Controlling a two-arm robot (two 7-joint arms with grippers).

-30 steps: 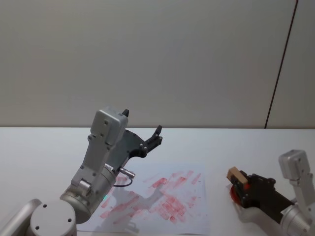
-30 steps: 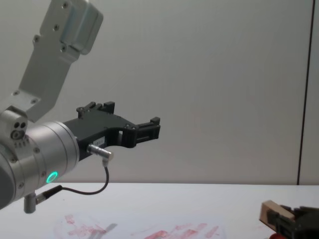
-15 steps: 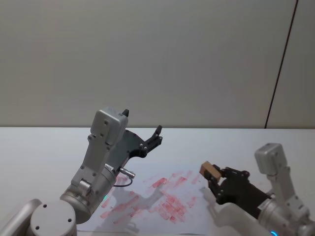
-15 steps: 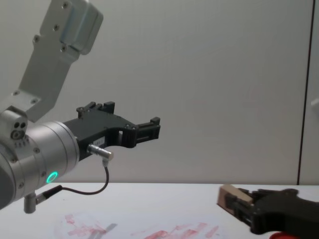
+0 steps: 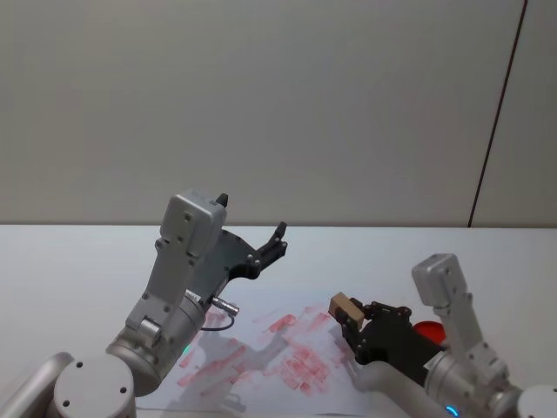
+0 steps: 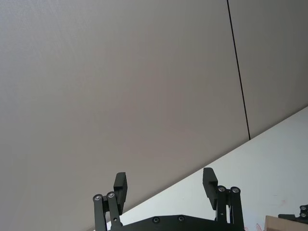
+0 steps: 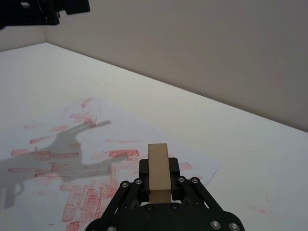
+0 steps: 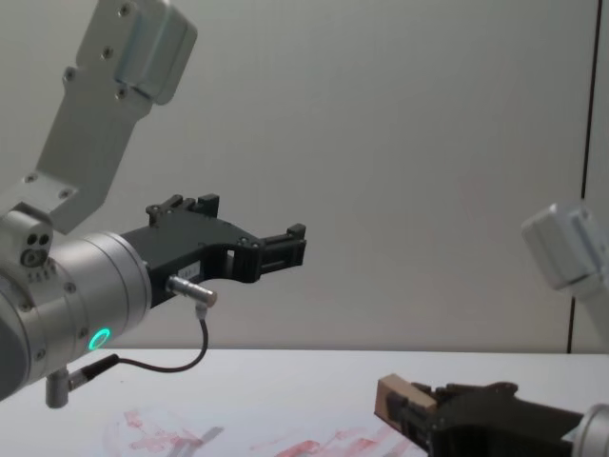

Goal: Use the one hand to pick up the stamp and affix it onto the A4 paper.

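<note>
The stamp (image 5: 345,306), a light-tan wooden block, is clamped in my right gripper (image 5: 352,320), which is shut on it. It hangs just above the right part of the A4 paper (image 5: 261,306), a white sheet smeared with red ink marks. From the right wrist, the stamp (image 7: 158,171) sticks up between the black fingers (image 7: 131,188), with the paper (image 7: 137,136) below and ahead. In the chest view the stamp (image 8: 395,398) is low near the table. My left gripper (image 5: 251,217) is raised over the paper's far left side, open and holding nothing.
A red ink pad (image 5: 432,331) lies on the white table (image 5: 78,261) to the right of the paper, behind my right arm. The left arm's shadow falls across the paper. A plain wall stands behind the table.
My right gripper has carried the stamp leftward from the red ink pad to above the paper's right part, and slightly higher. The left arm has not moved.
</note>
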